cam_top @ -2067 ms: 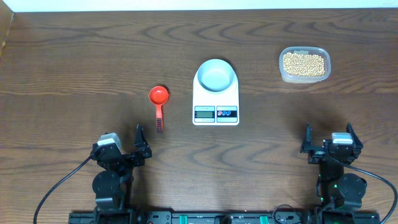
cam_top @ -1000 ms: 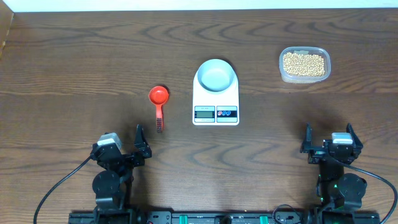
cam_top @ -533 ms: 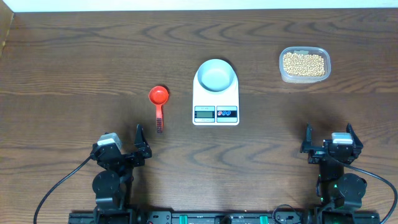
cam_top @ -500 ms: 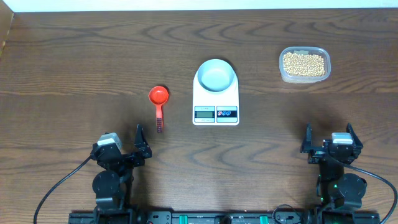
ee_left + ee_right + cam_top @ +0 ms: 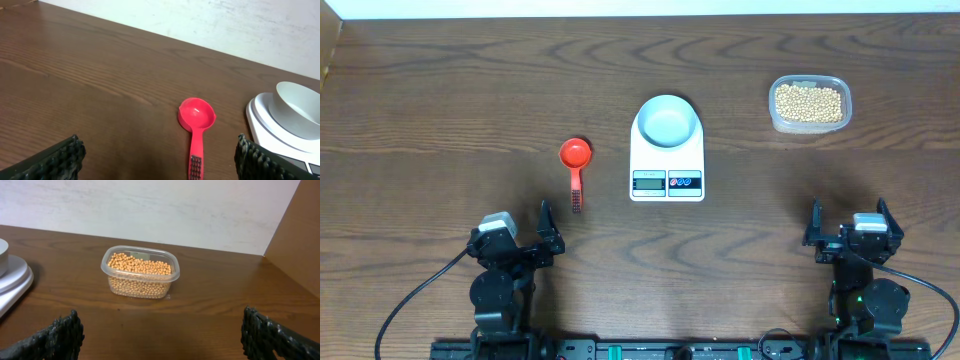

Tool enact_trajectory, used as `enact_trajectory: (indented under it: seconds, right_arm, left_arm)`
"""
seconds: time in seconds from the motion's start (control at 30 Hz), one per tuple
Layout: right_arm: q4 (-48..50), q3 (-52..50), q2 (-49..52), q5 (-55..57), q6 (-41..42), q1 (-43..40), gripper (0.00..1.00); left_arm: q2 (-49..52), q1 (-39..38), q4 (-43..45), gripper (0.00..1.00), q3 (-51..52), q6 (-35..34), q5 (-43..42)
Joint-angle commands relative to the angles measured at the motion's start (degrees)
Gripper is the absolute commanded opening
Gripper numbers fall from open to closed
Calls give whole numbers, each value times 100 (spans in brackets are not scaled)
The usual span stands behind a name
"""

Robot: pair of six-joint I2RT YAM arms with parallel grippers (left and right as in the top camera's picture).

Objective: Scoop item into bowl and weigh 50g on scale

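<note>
The tan-yellow beans [image 5: 808,101] fill a clear plastic tub [image 5: 775,117] at the back right; they also show in the right wrist view [image 5: 139,266]. The pale bowl [image 5: 667,121] stands empty on the white scale [image 5: 667,170] at the table's middle; both show at the right edge of the left wrist view, bowl [image 5: 297,109] and scale [image 5: 260,125]. A red scoop [image 5: 575,165] lies left of the scale, bowl end away from me, also in the left wrist view [image 5: 196,125]. My left gripper [image 5: 520,240] is open and empty near the front edge. My right gripper [image 5: 848,230] is open and empty at the front right.
A brown cardboard wall [image 5: 300,235] stands at the right of the table in the right wrist view. A pale wall [image 5: 225,22] runs behind the table's far edge. The scale's edge shows at the left of the right wrist view [image 5: 12,282].
</note>
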State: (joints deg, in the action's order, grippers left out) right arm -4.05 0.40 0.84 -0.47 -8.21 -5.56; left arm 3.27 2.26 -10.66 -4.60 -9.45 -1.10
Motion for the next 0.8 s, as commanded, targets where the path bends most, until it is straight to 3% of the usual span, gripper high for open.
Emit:
enact_trajectory:
  seconds: [0.0, 0.37, 0.77]
  right_arm:
    - [-26, -9, -28, -35, -66, -50, 99]
    - [-26, -9, -31, -35, -66, -50, 99]
    - [-26, -9, -28, -35, -66, -50, 99]
  left_arm:
    - [7, 24, -173, 98, 90, -50, 138]
    - [393, 24, -168, 98, -289, -4, 334]
    - [2830, 24, -90, 98, -2090, 361, 284]
